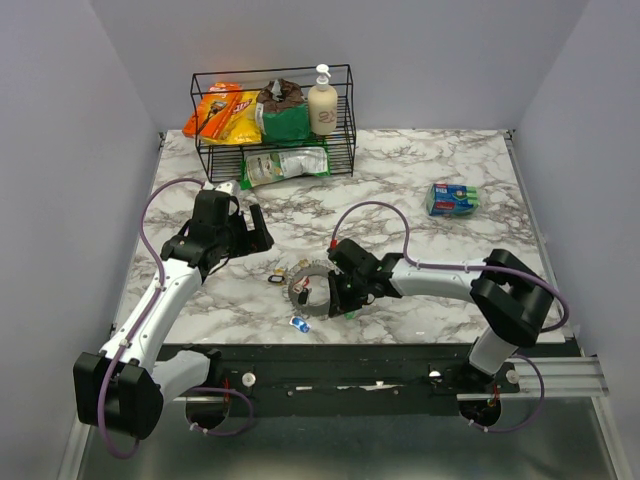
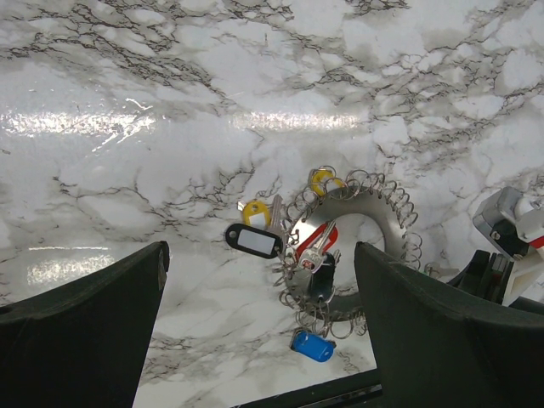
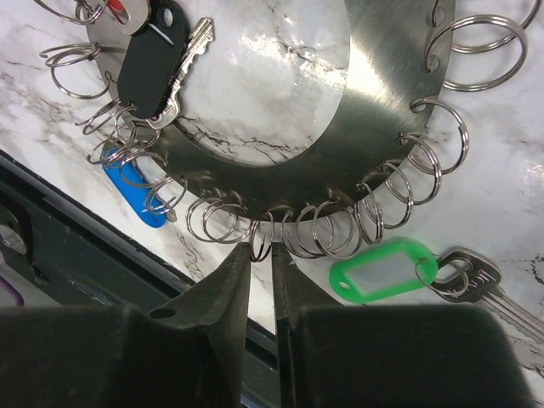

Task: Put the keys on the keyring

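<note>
Two grippers: my right gripper (image 3: 261, 255) pinches a near-rim loop of the flat grey metal keyring (image 3: 382, 102), likely steadying it; left gripper (image 2: 259, 280) hovers wide open.

I work at a marble table (image 1: 400, 180), pale grey walls (image 1: 450, 60) on three sides; wire rack (image 1: 345, 110) at far edge, glare (image 2: 255, 119) on top.

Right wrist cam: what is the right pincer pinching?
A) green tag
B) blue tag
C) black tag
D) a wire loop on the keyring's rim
D: the right pincer sits closed on a loop at the keyring rim; the green tag lies free beside it.
</note>
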Tool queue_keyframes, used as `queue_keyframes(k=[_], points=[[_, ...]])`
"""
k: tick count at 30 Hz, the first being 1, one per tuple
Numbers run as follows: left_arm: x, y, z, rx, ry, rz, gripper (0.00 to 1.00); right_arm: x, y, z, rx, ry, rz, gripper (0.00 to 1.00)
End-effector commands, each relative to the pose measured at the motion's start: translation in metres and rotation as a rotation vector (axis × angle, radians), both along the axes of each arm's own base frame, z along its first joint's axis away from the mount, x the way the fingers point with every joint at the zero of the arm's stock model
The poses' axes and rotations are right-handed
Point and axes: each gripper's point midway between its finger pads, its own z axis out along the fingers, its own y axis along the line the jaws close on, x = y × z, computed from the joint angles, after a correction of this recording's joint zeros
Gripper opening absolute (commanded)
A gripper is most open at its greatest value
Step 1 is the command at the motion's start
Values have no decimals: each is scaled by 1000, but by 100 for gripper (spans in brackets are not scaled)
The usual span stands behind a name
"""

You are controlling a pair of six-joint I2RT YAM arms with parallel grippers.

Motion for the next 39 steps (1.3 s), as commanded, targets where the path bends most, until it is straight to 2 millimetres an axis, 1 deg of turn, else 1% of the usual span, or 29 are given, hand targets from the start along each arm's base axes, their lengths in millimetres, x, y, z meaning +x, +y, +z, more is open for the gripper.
queue_keyframes(k=[1, 3, 4, 8, 9, 11, 13, 15, 18, 20, 24, 26, 27, 28, 31, 34, 36, 39], points=[[3, 4, 4, 17, -21, 7, 99, -7, -2, -12, -20, 27, 2, 24], [2, 4, 5, 19, -23, 7, 99, -7, -1, -12, -18, 28, 3, 24], [2, 5, 5, 20, -22, 8, 99, -6, 0, -11, -15, 24, 2, 21], [1, 5, 5, 22, -20, 9, 99, -5, 0, -12, -16, 23, -5, 20], [2, 6, 6, 21, -26, 12, 99, -5, 1, -13, -16, 23, -5, 19], [0, 6, 6, 21, -25, 10, 99, -4, 1, -12, -11, 21, -8, 12], [-1, 6, 7, 23, -27, 10, 99, -2, 2, -10, -9, 10, -9, 7], [-1, 8, 8, 29, -32, 13, 99, -1, 2, -5, 1, -7, -9, 3], [-1, 8, 10, 29, -40, 15, 99, 1, 0, -2, 2, -30, -1, 1], [-1, 9, 9, 29, -43, 16, 99, 3, 1, 4, 18, -53, 9, 1], [0, 8, 17, 35, -67, 2, 99, 8, 1, 16, 34, -113, 53, 1], [1, 10, 22, 46, -79, -1, 99, 14, 4, 26, 48, -155, 80, 1], [2, 10, 24, 48, -84, -1, 99, 14, 3, 28, 39, -174, 118, 1], [2, 11, 25, 53, -89, -2, 99, 19, 7, 36, 42, -197, 123, 1], [5, 11, 31, 60, -107, -7, 99, 18, 8, 40, 22, -208, 203, 1], [5, 11, 34, 59, -114, -7, 99, 20, 9, 51, 18, -213, 212, 1], [5, 11, 37, 59, -120, -14, 99, 21, 12, 64, 51, -254, 248, 1], [6, 11, 40, 62, -128, -12, 99, 25, 10, 79, 59, -325, 294, 1]])
